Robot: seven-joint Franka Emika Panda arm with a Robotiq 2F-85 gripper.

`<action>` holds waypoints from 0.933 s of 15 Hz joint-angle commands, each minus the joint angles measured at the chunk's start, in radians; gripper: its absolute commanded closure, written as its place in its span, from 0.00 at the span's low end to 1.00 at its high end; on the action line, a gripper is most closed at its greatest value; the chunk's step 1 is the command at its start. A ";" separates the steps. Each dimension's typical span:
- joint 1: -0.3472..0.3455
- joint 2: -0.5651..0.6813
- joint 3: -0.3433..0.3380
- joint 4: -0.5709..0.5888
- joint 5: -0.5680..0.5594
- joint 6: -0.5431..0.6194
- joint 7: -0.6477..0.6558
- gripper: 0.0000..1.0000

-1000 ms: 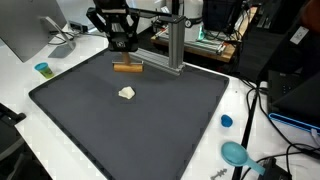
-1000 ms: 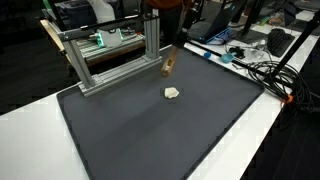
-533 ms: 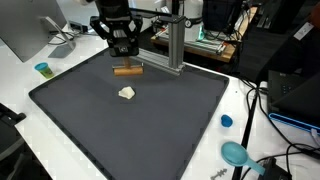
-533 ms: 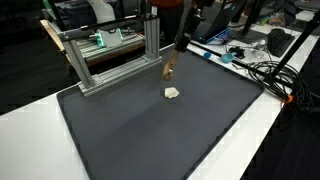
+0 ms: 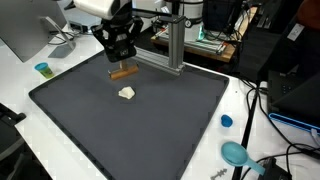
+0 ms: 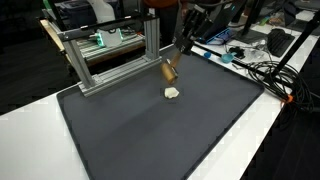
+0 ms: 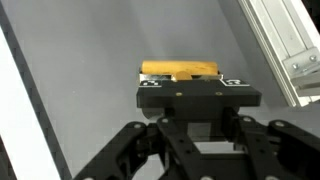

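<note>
A short tan wooden roller [image 5: 122, 72] hangs tilted well above the dark grey mat [image 5: 130, 125], near its far edge. My gripper [image 5: 121, 62] is shut on it from above. In an exterior view the same roller [image 6: 170, 70] slants under the gripper [image 6: 177, 57]. In the wrist view the roller [image 7: 180, 69] lies crosswise just past the black marker plate, which hides the fingertips. A small cream-coloured piece [image 5: 126, 93] lies on the mat a little nearer the middle, apart from the roller; it also shows as a pale lump [image 6: 173, 93].
An aluminium frame [image 5: 175, 40] stands along the mat's far edge, close beside the gripper. A blue cup [image 5: 42, 69], a blue cap [image 5: 226, 121] and a teal object [image 5: 235, 153] sit on the white table. Cables [image 6: 270, 70] lie off the mat.
The gripper has turned and shifted slightly, and the roller in it has gone from level to tilted. The cream piece has not moved.
</note>
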 commanded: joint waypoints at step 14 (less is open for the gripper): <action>0.023 0.049 -0.007 -0.096 -0.055 0.142 -0.043 0.79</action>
